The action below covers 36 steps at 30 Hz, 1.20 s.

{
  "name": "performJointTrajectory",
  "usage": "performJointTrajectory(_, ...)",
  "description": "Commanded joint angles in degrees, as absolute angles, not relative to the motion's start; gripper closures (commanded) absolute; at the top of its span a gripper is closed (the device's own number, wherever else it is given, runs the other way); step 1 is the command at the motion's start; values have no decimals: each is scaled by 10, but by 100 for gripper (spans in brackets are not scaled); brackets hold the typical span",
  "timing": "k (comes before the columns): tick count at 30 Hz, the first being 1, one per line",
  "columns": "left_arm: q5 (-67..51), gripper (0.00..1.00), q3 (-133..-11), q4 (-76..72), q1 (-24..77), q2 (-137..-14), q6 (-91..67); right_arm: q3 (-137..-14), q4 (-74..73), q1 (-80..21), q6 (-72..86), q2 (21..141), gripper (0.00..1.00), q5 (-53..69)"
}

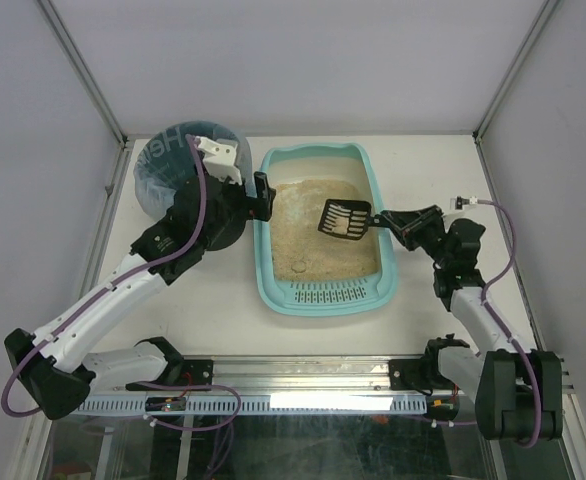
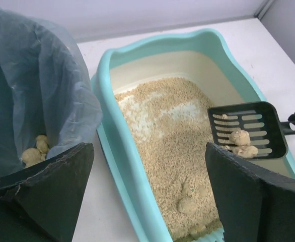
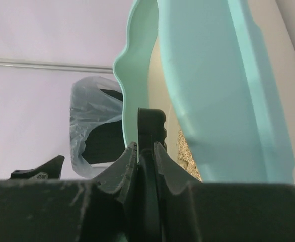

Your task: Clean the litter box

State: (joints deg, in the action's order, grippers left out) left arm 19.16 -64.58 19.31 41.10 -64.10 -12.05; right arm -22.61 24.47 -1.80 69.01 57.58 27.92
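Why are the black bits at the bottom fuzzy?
Left wrist view: the open left claw is too near the lens; the light teal plastic litter box looks sharp. Right wrist view: the right claw, gripping the black slotted scoop, blurs likewise.

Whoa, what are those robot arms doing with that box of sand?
They are cleaning a cat litter box. The right gripper is shut on the handle of a black slotted scoop, holding it over the litter with two clumps on it. The left gripper hangs open and empty between the box and the bag-lined bin, which already has a few lumps inside. At least one more lump lies near the grated end.
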Motion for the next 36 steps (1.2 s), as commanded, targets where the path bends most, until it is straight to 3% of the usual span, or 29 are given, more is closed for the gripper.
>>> performJointTrajectory(1, 211, 4, -612, 119, 397, -604, -89, -267, 303, -36, 686, 591, 100, 328)
performJointTrajectory(5, 237, 2, -591, 111, 385, -586, -92, -252, 241, 1, 695, 546, 100, 256)
performJointTrajectory(9, 250, 1, -560, 88, 377, -550, -93, -299, 271, -46, 650, 597, 100, 332)
performJointTrajectory(12, 263, 1, -555, 83, 371, -539, -94, -254, 249, -4, 701, 561, 100, 264)
performJointTrajectory(16, 286, 1, -536, 70, 369, -510, -93, -297, 283, -58, 662, 600, 100, 323)
performJointTrajectory(20, 313, 1, -526, 62, 367, -486, -94, -257, 270, -22, 691, 559, 100, 257)
performJointTrajectory(23, 329, 1, -513, 53, 366, -464, -96, -305, 262, -58, 647, 594, 100, 310)
performJointTrajectory(26, 355, 1, -509, 49, 366, -453, -94, -309, 224, -58, 629, 565, 100, 258)
performJointTrajectory(36, 436, 1, -493, 49, 365, -404, -107, -378, 168, -74, 598, 570, 100, 252)
